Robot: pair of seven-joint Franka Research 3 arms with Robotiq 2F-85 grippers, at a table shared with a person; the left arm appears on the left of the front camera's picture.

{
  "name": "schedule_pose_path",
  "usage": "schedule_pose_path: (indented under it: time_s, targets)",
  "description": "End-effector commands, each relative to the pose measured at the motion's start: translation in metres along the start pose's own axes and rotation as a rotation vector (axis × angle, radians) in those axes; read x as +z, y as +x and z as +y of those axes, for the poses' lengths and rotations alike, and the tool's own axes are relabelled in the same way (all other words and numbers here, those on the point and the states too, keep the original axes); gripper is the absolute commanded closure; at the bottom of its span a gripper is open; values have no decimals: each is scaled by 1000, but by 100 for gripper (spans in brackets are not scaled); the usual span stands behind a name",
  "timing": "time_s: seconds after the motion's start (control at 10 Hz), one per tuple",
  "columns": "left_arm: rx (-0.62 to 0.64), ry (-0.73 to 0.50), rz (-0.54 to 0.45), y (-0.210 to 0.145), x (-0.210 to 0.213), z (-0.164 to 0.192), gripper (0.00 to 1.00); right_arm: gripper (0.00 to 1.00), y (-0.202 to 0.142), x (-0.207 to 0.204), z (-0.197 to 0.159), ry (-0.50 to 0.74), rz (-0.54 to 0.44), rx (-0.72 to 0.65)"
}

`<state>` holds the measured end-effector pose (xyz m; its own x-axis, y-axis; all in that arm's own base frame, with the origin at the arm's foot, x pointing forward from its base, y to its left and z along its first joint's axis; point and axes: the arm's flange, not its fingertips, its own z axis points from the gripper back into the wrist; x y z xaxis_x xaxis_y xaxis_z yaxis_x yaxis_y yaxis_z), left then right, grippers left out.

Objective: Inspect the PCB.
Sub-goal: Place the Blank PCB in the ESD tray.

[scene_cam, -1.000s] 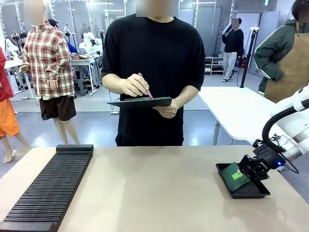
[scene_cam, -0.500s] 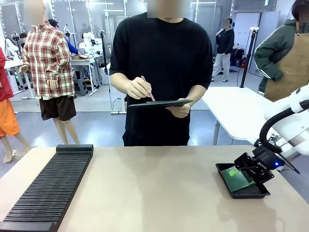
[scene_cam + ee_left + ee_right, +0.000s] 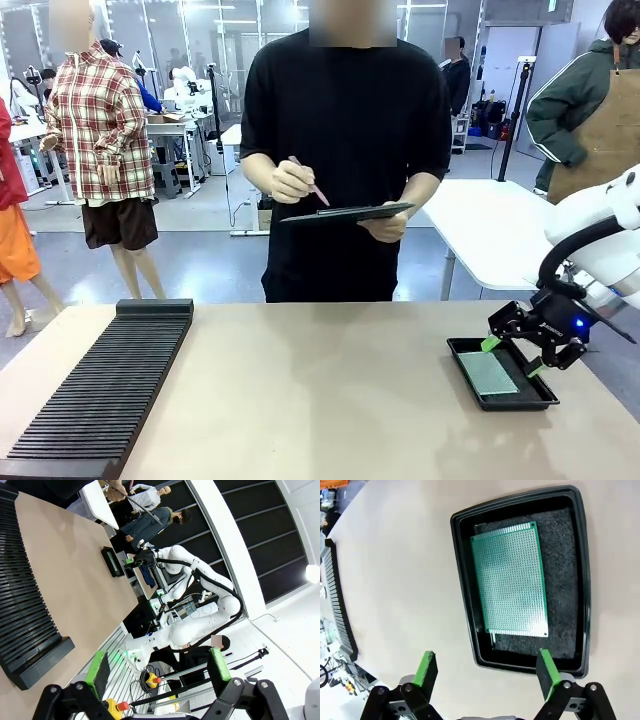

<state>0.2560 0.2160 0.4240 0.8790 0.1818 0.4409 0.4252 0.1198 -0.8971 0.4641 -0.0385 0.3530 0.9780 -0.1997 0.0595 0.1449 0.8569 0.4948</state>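
Note:
The pale green PCB (image 3: pixel 511 581) lies flat inside the black tray (image 3: pixel 464 580), on its dark foam lining. In the front view the PCB (image 3: pixel 487 373) rests in the tray (image 3: pixel 470 384) at the table's right side. My right gripper (image 3: pixel 512 355) hovers just above the tray, open, with nothing between its green pads. In the right wrist view my right gripper (image 3: pixel 485 672) stands spread over the tray's near rim. My left gripper (image 3: pixel 157 667) is open and far from the table's surface, holding nothing.
A long black ribbed rack (image 3: pixel 105 390) lies along the table's left side. A person stands at the far edge holding a dark clipboard (image 3: pixel 345 212) and a pen (image 3: pixel 310 186). The tan tabletop (image 3: pixel 320 400) between rack and tray is bare.
My right gripper has opened, let the PCB drop flat into the tray and lifted slightly up and right. The person shifted to the right with the clipboard.

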Motion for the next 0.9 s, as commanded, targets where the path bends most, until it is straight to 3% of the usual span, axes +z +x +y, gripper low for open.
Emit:
schedule_pose_path:
  time_s: [0.0,0.8]
  targets:
    - [2,11,4,-1,0,-3,0,0,3,-6,-4,20,-3,3]
    - [2,11,4,-1,0,-3,0,0,3,-6,-4,20,-3,3]
